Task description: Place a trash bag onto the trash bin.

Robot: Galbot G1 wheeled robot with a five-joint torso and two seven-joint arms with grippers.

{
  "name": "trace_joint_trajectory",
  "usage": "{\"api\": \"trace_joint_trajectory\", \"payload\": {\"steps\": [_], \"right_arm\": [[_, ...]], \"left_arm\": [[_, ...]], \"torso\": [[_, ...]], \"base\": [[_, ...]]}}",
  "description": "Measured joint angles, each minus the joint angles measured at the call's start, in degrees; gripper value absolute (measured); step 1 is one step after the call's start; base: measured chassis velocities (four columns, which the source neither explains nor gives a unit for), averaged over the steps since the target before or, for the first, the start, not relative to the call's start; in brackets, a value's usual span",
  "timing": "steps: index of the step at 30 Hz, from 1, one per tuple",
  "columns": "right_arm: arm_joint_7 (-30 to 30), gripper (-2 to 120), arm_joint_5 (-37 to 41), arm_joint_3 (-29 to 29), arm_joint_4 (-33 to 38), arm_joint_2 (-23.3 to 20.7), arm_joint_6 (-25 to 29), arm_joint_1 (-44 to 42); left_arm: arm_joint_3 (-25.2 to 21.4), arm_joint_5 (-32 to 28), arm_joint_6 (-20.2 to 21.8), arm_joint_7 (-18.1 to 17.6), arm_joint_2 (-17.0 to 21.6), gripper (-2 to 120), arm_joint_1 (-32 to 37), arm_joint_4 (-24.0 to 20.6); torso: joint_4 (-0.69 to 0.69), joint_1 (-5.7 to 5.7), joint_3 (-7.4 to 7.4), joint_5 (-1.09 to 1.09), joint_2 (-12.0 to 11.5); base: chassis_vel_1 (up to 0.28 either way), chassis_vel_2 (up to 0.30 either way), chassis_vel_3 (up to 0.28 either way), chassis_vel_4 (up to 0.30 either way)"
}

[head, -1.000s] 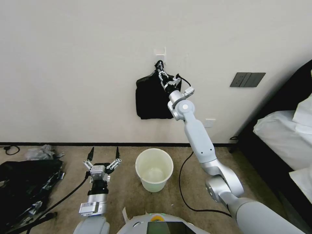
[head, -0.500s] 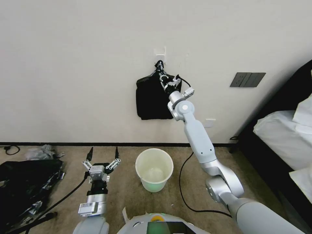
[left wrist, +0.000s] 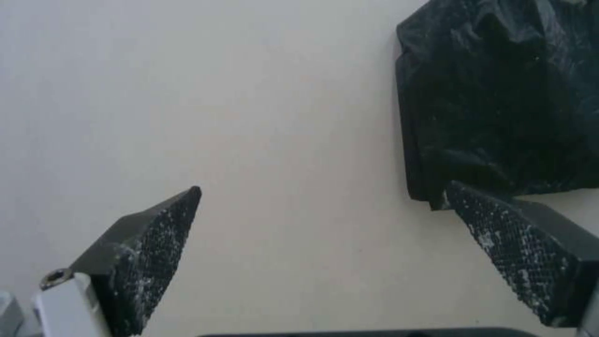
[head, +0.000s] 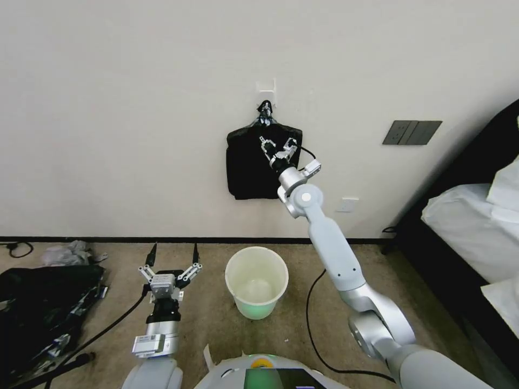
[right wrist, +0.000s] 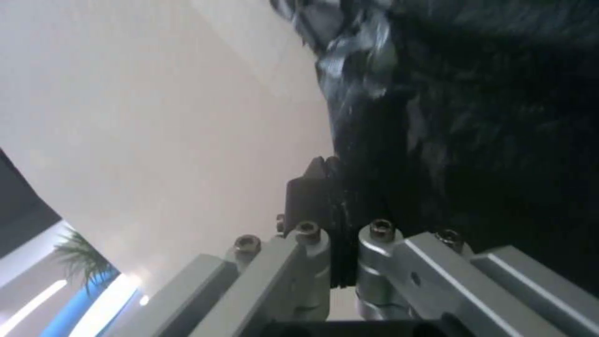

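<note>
Black film looked thin, limp and slippery; your right hand (head: 277, 145) sat closed and empty just in front of the bag's upper part, frame centre; left hand (head: 172, 258) sat released, lower left.

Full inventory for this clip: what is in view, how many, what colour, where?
bag bundle: one, black, hanging on the wall from a clip
wall hook: one, white, above the bundle
trash bin: one, cream, on the carpet below the bundle
bag heap: one, black with silvery scraps, floor far left
switch panel: one, dark grey, wall right
bedding: white, right edge
cable: black, floor right of the bin
left pincer: open, low, left of the bin
right pincer: raised, at the bundle's upper part
</note>
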Motion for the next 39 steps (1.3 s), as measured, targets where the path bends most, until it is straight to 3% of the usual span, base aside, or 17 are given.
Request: {"api": "trace_joint_trajectory", "payload": {"steps": [5, 12, 19, 22, 29, 39], "right_arm": [[0.0, 9, 2.0, 1.2, -0.6, 0.2, 0.0, 0.3], [-0.2, 36, 5.3, 2.3, -2.4, 0.3, -0.2, 2.1], [-0.6, 57, 5.4, 2.3, -3.7, -0.1, -0.4, 3.5], [-0.7, 75, 5.3, 1.9, -4.2, -0.4, -0.7, 4.0], [-0.9, 97, 4.6, 1.6, -5.0, -0.6, -0.8, 5.0], [-1.9, 99, 5.0, 0.4, -5.3, -1.1, -0.9, 6.5]], "left_arm": [[-0.1, 0.0, 0.0, 0.0, 0.1, 100, 0.2, 0.0], [-0.2, 0.0, 0.0, 0.0, 0.1, 100, 0.3, -0.4], [-0.2, 0.0, 0.0, 0.0, -0.1, 100, 0.7, -0.7], [-0.3, 0.0, 0.0, 0.0, -0.4, 100, 1.0, -1.0], [-0.2, 0.1, -0.2, 0.0, -0.6, 100, 1.2, -1.3], [-0.1, 0.1, -1.1, 0.2, -0.6, 100, 1.4, -1.7]], "torso": [[0.00, 0.00, 0.00, 0.00, 0.0], [0.00, 0.00, 0.00, 0.00, 0.0], [0.00, 0.00, 0.00, 0.00, 0.0], [-0.01, 0.00, 0.00, 0.00, 0.0], [0.00, 0.00, 0.00, 0.00, 0.0], [0.00, 0.00, 0.00, 0.00, 0.0]], "base": [[0.000, 0.000, 0.000, 0.000], [0.000, 0.000, 0.000, 0.000], [0.000, 0.000, 0.000, 0.000], [0.000, 0.000, 0.000, 0.000], [0.000, 0.000, 0.000, 0.000], [0.000, 0.000, 0.000, 0.000]]}}
